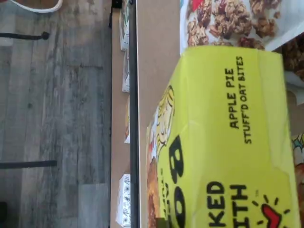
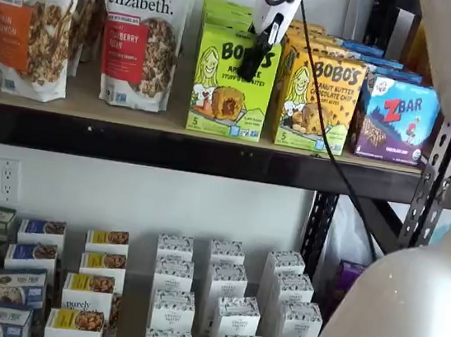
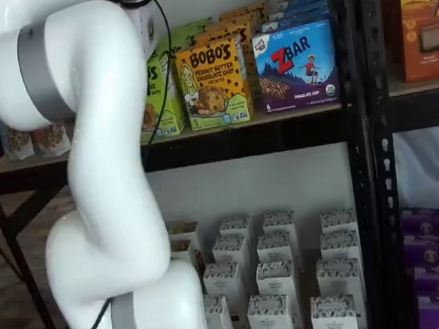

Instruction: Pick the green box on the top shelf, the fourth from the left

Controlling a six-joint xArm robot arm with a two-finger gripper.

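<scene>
The green box [image 2: 232, 86] stands upright at the front of the top shelf [image 2: 133, 115], lime green, with "BOBO'S" and a blonde cartoon girl on its face. In the wrist view its top panel [image 1: 228, 142] reads "APPLE PIE STUFF'D OAT BITES" and fills much of the picture, resting on the tan shelf board [image 1: 156, 71]. My gripper [image 2: 248, 70] hangs from the upper edge of a shelf view, its black fingers slanting down in front of the box's upper right part. No gap between the fingers shows. In a shelf view the white arm hides the gripper and much of the green box [image 3: 162, 101].
A "purely elizabeth" granola bag [image 2: 139, 32] stands just left of the green box, and a yellow-orange Bobo's box [image 2: 317, 102] stands just off its right side, with a ZBar box [image 2: 394, 120] beyond. Small white boxes [image 2: 223, 309] fill the lower level. Dark steel uprights [image 2: 435, 188] stand at the right.
</scene>
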